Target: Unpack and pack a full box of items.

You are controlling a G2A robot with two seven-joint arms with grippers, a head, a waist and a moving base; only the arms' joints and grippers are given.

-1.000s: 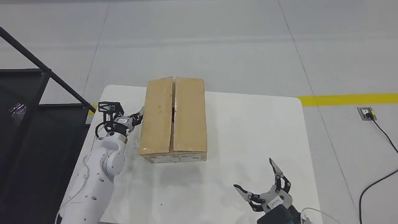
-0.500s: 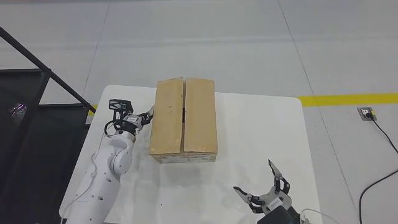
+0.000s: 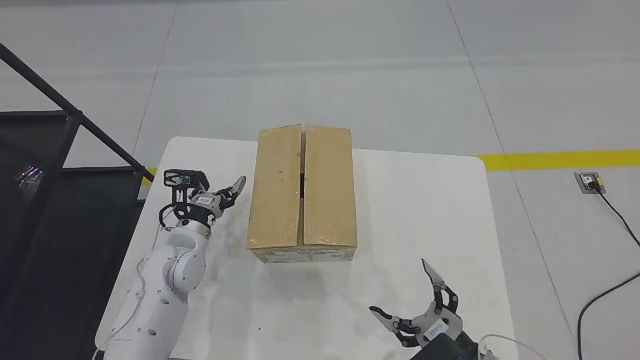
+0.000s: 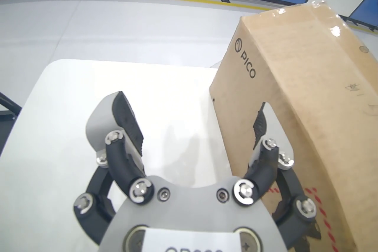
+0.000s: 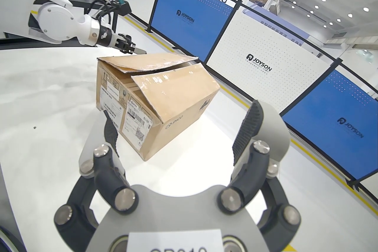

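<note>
The box [image 3: 328,190] end carries white labels [image 5: 113,102], apparently barcoded.

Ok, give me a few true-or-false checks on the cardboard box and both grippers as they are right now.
1. The brown cardboard box hangs over the edge of the white table. False: it stands wholly on the table top.
2. Its top flaps are folded over the box. True.
3. The left gripper is shut on a flap. False: it is open, beside the box's side, holding nothing.
4. The right gripper is open and apart from the box. True.
</note>
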